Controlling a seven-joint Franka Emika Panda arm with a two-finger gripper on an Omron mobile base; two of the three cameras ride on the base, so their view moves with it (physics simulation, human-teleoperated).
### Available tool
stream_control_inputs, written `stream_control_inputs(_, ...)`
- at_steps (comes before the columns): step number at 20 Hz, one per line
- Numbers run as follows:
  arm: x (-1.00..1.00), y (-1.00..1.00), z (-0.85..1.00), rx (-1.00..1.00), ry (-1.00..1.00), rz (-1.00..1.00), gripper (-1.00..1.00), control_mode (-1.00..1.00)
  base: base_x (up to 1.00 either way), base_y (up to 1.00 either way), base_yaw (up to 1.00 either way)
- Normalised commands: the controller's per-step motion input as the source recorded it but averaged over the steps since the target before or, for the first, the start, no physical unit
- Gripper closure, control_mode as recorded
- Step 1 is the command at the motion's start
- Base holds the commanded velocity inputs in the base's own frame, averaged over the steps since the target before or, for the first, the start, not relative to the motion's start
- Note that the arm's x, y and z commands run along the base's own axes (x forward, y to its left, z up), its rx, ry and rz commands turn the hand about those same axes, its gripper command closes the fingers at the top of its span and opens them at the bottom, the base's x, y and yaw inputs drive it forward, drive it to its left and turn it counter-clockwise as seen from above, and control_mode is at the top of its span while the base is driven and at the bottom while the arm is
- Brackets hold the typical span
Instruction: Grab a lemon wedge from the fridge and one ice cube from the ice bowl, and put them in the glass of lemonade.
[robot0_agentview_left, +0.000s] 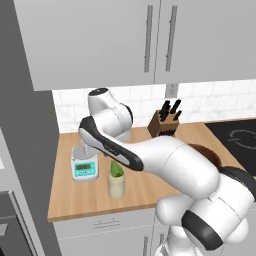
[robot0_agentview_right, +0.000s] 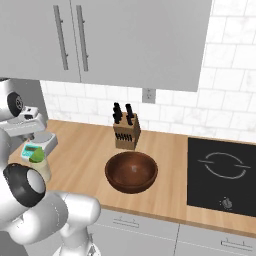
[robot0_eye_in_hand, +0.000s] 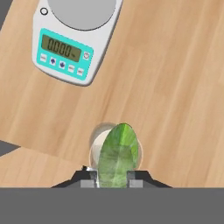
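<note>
My gripper (robot0_eye_in_hand: 112, 177) points straight down and is shut on the lemon wedge (robot0_eye_in_hand: 117, 155), a yellowish-green pointed slice held between the two fingertips. Directly beneath it stands the glass of lemonade (robot0_eye_in_hand: 98, 141), a pale cream tumbler. From the left base view the lemon wedge (robot0_agentview_left: 116, 169) sits at the rim of the glass (robot0_agentview_left: 116, 186), just under my forearm. The ice bowl (robot0_agentview_right: 131, 172), wide and dark brown, rests to the right of the glass near the counter's front. I cannot make out an ice cube in it. The fridge's grey side (robot0_agentview_left: 22, 140) rises at the far left.
A teal-and-white kitchen scale (robot0_agentview_left: 84, 167) stands just left of and behind the glass. A knife block (robot0_agentview_right: 126, 131) sits by the tiled wall behind the bowl. A black cooktop (robot0_agentview_right: 222, 172) lies at the right. Wall cupboards (robot0_agentview_right: 100, 40) hang overhead.
</note>
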Motion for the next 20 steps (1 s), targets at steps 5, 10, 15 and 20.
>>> stream_control_inputs(5,0.00,0.00,-0.22,0.00,0.00,0.00,1.00,-1.00,0.00,0.00,0.00)
stream_control_inputs(10,0.00,-0.01,-0.05,0.00,0.00,0.00,1.00,-1.00,0.00,0.00,0.00)
stream_control_inputs(15,0.00,0.00,0.00,0.00,0.00,0.00,1.00,-1.00,0.00,0.00,0.00)
stream_control_inputs(20,0.01,-0.03,-0.03,0.01,0.00,0.00,1.00,-1.00,0.00,0.00,0.00)
